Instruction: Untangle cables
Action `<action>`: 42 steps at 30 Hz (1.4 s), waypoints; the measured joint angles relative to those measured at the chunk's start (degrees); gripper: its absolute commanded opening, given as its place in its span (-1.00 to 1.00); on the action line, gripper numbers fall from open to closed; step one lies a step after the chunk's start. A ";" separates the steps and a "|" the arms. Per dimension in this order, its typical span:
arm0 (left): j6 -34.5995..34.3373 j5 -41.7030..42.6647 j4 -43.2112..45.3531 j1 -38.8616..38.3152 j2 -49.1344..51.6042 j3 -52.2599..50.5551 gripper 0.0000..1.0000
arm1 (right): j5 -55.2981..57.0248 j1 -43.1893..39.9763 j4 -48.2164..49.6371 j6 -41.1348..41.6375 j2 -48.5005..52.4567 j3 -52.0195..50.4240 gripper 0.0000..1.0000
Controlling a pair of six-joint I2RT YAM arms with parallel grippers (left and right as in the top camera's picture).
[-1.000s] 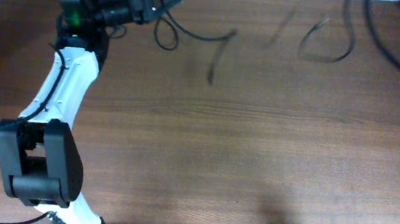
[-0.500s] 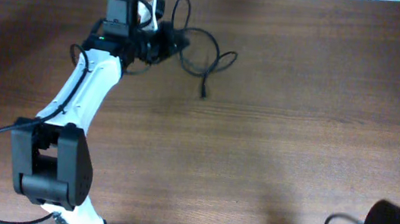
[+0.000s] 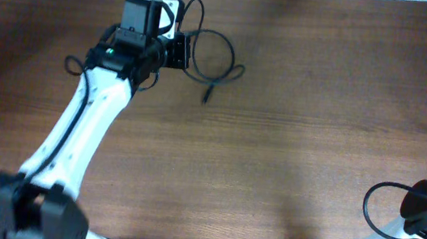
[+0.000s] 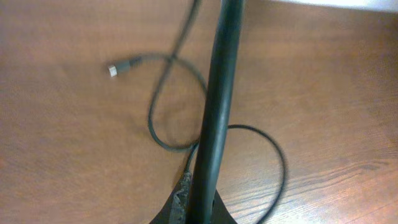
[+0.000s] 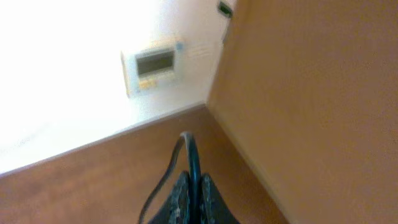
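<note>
Jaws of left gripper clamp the looped cable; right gripper's pinch a second cable.

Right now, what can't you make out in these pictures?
Left hand, overhead: its own body hides whether it grips the cable.
Right hand, right wrist view: blurred, cut off by the bottom edge.
Wall panel, right wrist view: too blurred to read.
</note>
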 measured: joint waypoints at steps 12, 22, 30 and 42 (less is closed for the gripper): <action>2.14 -2.56 -0.74 -2.99 -6.40 0.00 -1.00 | -9.42 0.02 3.34 10.45 0.00 0.00 -0.92; 2.45 -2.93 -2.45 -3.41 -6.40 0.02 -1.00 | -7.58 -1.84 -0.98 12.02 1.18 0.00 -0.92; 2.45 -2.95 -2.45 -3.41 -6.40 0.02 -1.00 | -5.35 -4.92 -4.50 12.22 7.54 0.00 -0.92; 2.45 -2.95 -2.47 -3.41 -6.40 0.02 -1.00 | -3.85 -8.76 -12.04 12.81 13.05 -0.02 0.60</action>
